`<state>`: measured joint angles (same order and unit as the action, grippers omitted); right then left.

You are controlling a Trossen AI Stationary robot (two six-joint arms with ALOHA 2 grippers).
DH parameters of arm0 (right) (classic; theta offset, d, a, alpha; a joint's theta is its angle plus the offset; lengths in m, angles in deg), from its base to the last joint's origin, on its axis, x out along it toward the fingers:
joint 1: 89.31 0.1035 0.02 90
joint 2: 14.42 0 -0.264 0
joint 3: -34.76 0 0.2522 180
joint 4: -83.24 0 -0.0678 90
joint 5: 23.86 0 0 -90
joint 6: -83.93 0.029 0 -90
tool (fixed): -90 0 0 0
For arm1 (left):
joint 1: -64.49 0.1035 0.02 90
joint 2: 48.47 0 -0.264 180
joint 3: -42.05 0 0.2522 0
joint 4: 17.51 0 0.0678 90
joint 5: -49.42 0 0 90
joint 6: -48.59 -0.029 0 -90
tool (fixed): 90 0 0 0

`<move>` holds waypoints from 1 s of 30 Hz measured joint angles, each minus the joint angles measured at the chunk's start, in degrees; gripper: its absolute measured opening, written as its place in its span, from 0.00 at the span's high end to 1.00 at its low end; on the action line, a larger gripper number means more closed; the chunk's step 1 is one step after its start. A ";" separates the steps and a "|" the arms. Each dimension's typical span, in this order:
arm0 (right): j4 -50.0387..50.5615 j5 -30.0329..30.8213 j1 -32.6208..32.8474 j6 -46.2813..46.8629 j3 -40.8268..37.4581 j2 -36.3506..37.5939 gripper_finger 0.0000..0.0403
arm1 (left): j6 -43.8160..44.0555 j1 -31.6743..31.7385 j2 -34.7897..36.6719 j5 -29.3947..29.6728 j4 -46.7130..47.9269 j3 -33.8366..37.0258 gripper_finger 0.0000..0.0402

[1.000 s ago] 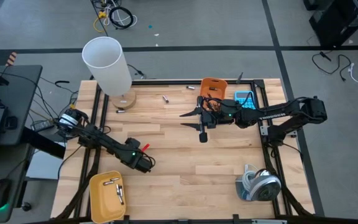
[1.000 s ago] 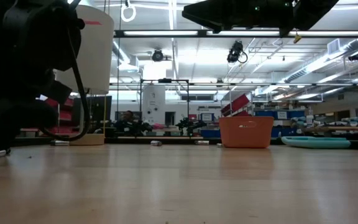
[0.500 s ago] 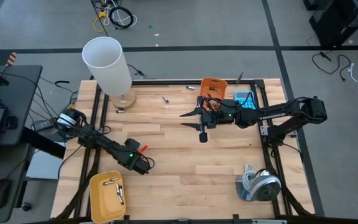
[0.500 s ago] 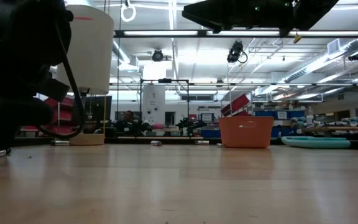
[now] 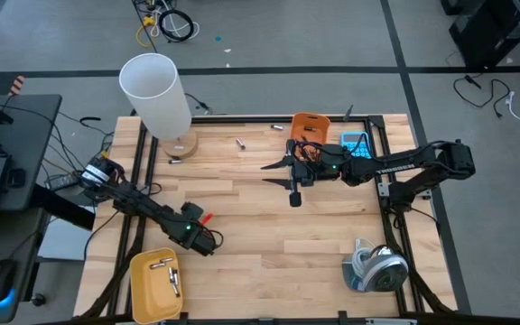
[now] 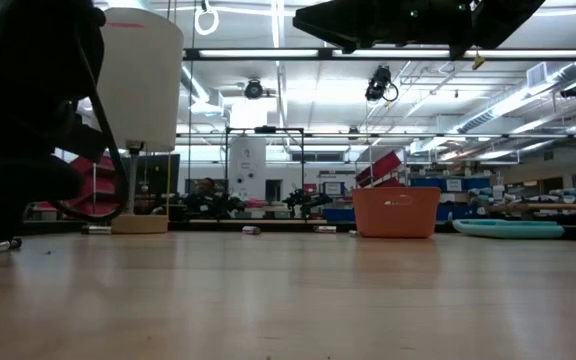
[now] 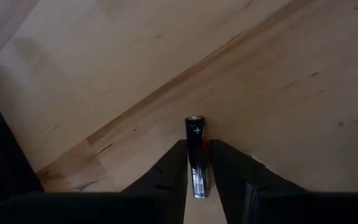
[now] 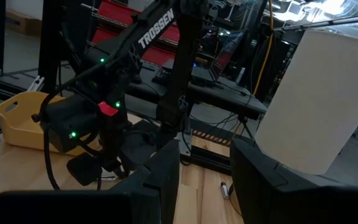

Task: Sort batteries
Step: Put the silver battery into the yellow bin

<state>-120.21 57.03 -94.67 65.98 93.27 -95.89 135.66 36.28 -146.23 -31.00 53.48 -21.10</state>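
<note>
On the tabletop (image 5: pixel 260 226), at its left near corner, sits a yellow tray (image 5: pixel 156 282) with a few batteries (image 5: pixel 167 272) lying in it. Just beyond the tray, the left tool (image 5: pixel 213 242) is down low over the wood. Its wrist view shows a dark battery (image 7: pixel 196 155) lying between the two fingers (image 7: pixel 169 171), plus end away from the camera, with the fingers hugging both its sides (pinching it, as far as one can see). The cell rests on the wood and is not lifted off it.

At the far left of the tabletop stands a tall white cylinder (image 5: pixel 156 93) on a round wooden base, with a loose battery (image 5: pixel 175 161) lying beside the base. Two more loose cells (image 5: pixel 240 142) lie along the far edge, toward the middle.

The right tool (image 5: pixel 295 197) hangs above the middle of the tabletop, fingers (image 8: pixel 166 177) spread with nothing between them. Behind it at the far edge is an orange bin (image 5: pixel 311 126), with a blue calculator (image 5: pixel 355 143) just to its right. A bulky grey-and-blue device with a white coil sits at the right near corner.
</note>
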 joint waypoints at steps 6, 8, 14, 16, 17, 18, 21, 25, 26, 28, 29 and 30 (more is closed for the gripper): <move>0.02 0.00 -0.02 0.00 0.00 0.00 0.68 | 0.00 -0.36 -0.02 0.24 -0.05 0.00 0.84; 0.02 0.01 -0.02 0.00 0.00 0.00 0.68 | 0.03 -0.36 -0.02 0.26 0.18 0.00 0.86; 0.02 0.00 -0.02 0.00 0.00 0.00 0.68 | 0.17 -0.39 -0.07 0.79 0.89 0.00 0.90; 0.04 0.00 -0.01 0.00 0.00 0.00 0.68 | 0.20 -0.39 -0.07 0.81 1.38 -0.06 0.90; 0.03 0.00 -0.01 0.00 0.00 0.00 0.68 | 0.20 -0.39 -0.07 0.81 1.61 -0.09 0.90; 0.03 0.00 -0.01 0.00 0.00 0.00 0.68 | 0.20 -0.39 -0.07 0.83 1.69 -0.09 0.90; 0.04 0.00 -0.01 0.00 0.00 0.00 0.68 | 0.20 -0.39 -0.07 0.85 1.88 -0.17 0.90; 0.04 0.00 -0.01 0.00 0.00 0.00 0.68 | 0.20 -0.39 -0.13 1.08 2.57 -0.91 0.90; 0.04 0.00 -0.02 0.00 0.00 0.00 0.68 | 0.20 -0.39 -0.17 1.24 2.87 -1.23 0.90; 0.04 0.01 -0.01 0.00 0.00 0.00 0.68 | 0.09 -0.40 -0.28 1.49 3.73 -1.66 0.90; 0.04 0.01 -0.01 0.00 0.00 0.00 0.68 | -0.03 -0.39 -0.30 1.82 4.05 -1.70 0.90; 0.04 0.00 -0.01 0.00 0.00 0.00 0.68 | -0.04 -0.39 -0.33 2.54 4.72 -1.70 0.91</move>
<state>-120.17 57.03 -94.69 65.98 93.27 -95.89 135.61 35.89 -146.56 -28.46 58.20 -22.80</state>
